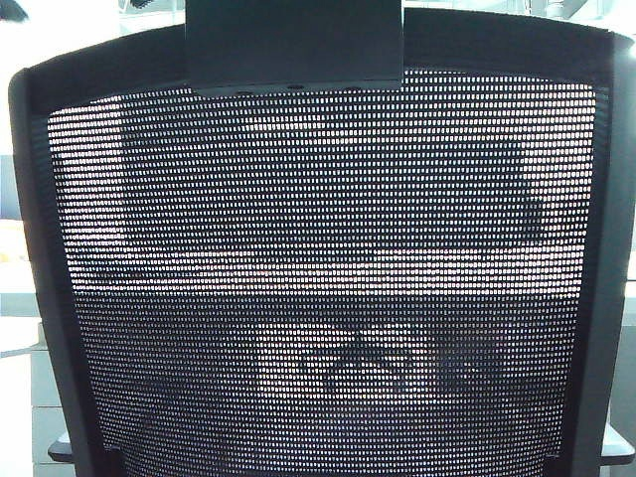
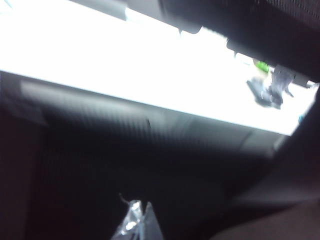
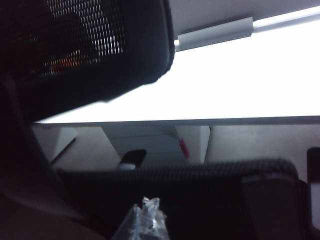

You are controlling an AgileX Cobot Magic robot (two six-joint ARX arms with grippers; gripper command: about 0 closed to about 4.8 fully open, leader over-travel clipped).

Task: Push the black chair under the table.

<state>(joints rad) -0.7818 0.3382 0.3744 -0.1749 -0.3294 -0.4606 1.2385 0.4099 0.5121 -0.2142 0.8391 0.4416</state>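
Black mesh fills almost everything, so let's start close in: the left claw (image 2: 136, 222) shows only as a pale, shiny tip at the edge of its wrist view, hanging just behind the black chair (image 1: 318, 268), and its fingers are together. Same story on the other side: the right claw (image 3: 145, 220) is a glinting sliver just behind the chair's upper frame, its fingers shut, and nothing visibly clamped in either one.

Moving outward from the claws, the chair's backrest sits right in front of the exterior camera, see-through mesh inside a solid frame, with the headrest mount (image 1: 294, 45) at the top. In the right wrist view the mesh headrest (image 3: 85, 45) looms above the backrest's top edge.

Beyond the chair is the tabletop (image 3: 240, 80), a bright white slab running wide across both wrist views, its thin front edge just past the chair's back. A pale drawer cabinet (image 3: 150, 142) stands beneath the tabletop, further in. Through the mesh, another chair's star base (image 1: 373, 363) shows faintly.

Progress call: the chair looks lined up and near the tabletop, but its back stands clear of the edge. How far the seat is under, I can't see. My read: more forward pushing is left.
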